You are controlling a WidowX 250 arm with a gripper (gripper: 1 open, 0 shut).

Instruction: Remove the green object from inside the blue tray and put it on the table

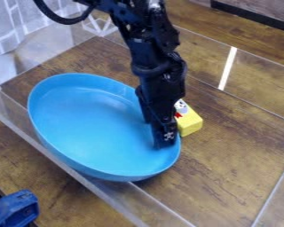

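Note:
The blue tray [91, 124] lies on the dark wooden table [240, 168], a large oval dish filling the left middle of the camera view. The green object [188, 120], a small yellow block with a red-and-white label, sits against the tray's right rim on its outer side, partly hidden by the arm. My black gripper [165, 135] points almost straight down at that rim, right beside the block. One dark finger [161, 133] reaches into the tray. The jaws look open and nothing is held.
A clear acrylic panel [61, 182] edges the table along the front left. A dark blue plastic thing [11, 211] lies outside it at the bottom left. Bare table stretches to the right of the tray and in front of it.

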